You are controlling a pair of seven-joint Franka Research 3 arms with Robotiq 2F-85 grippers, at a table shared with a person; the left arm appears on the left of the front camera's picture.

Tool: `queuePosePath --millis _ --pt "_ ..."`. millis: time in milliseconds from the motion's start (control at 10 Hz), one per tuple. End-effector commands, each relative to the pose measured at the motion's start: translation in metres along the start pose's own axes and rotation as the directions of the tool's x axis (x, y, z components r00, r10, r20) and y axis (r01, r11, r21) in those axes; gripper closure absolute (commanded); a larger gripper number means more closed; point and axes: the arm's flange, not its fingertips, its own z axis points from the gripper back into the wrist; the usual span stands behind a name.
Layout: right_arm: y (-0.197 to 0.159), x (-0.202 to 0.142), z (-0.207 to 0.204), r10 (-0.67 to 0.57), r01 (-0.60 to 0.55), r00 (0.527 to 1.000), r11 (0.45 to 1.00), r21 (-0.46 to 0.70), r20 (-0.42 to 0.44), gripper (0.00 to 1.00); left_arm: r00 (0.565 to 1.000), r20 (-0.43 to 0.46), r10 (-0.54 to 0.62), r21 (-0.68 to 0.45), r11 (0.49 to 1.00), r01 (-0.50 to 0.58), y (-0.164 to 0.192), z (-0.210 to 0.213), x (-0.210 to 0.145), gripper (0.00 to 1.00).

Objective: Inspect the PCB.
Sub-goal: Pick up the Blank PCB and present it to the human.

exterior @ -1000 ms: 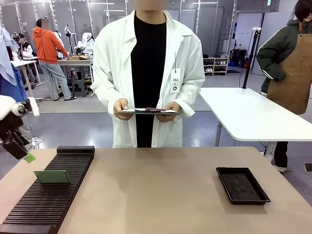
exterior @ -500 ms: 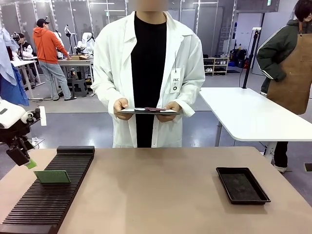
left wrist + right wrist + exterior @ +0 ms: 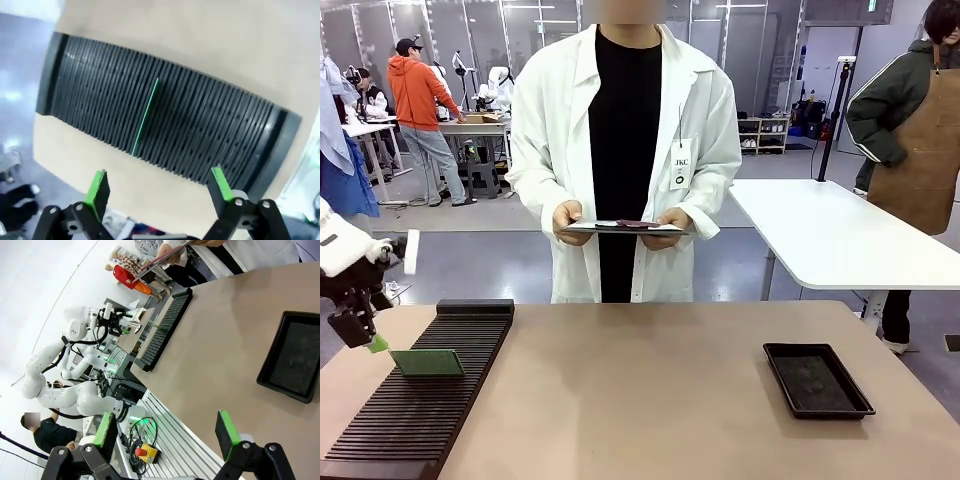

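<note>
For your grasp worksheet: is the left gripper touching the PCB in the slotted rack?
Apart. Left wrist view: open left gripper hangs short of the PCB, rack slots visible between.

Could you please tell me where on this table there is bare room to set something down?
Free: the wide stretch of table between the slotted rack and the black tray, up to the far edge. Crowded: the left side, where the rack holds the PCB and the open left gripper hovers beside it.
</note>
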Motion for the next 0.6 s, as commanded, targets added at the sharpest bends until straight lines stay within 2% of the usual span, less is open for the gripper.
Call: queuePosePath --millis 0,100,300,400,500 --pt "0.0 0.001 0.002 0.012 -0.012 1.0 1.0 0.011 0.007 0.0 0.984 0.032 -0.173 0.045 0.984 0.172 0.016 -0.017 0.002 0.0" --pt "0.0 0.001 0.002 0.012 -0.012 1.0 1.0 0.011 0.007 0.0 0.983 -0.037 -0.177 0.062 0.982 0.179 0.02 -0.024 0.004 0.0" --pt "0.0 0.001 0.002 0.012 -0.012 1.0 1.0 0.011 0.007 0.0 0.959 -0.067 -0.274 0.069 0.958 0.278 0.025 -0.03 0.007 0.0" --pt "0.0 0.001 0.002 0.012 -0.012 1.0 1.0 0.011 0.007 0.0 0.96 -0.096 -0.264 0.099 0.957 0.273 0.027 -0.035 0.008 0.0" --pt "0.0 0.001 0.002 0.012 -0.012 1.0 1.0 0.011 0.007 0.0 0.955 -0.113 -0.274 0.068 0.957 0.282 0.029 -0.045 0.008 0.0"
